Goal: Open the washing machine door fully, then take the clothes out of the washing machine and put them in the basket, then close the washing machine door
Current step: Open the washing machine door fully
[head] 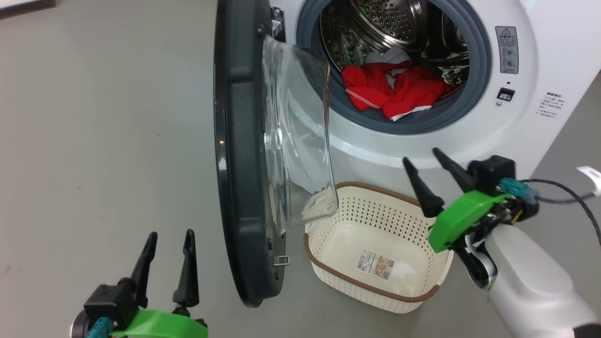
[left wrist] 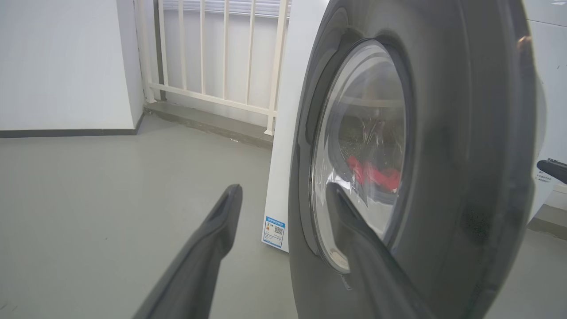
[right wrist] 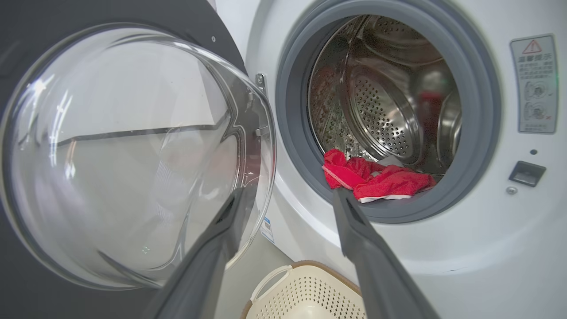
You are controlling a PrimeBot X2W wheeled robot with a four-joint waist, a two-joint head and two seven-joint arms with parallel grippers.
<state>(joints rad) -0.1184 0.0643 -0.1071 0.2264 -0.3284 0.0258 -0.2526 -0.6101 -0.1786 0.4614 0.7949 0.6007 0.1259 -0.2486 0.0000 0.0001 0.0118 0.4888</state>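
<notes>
Washing machine door (head: 239, 188), black w/ bulgy glass, is hanging open at 9 o'clock from soft red clothes (head: 408, 89). L claw (head: 171, 232), R claw (head: 421, 155) are gaping wide.

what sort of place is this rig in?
Probably a laundry or utility area, maybe a balcony: a front-loading washing machine on bare grey floor, a basket before it, a white railing beyond.

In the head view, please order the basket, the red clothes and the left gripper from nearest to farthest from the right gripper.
1. basket, just below the right gripper, on the floor.
2. clothes, ahead, inside the washing machine.
3. left gripper, far lower left, beyond the open washing machine door.
</notes>
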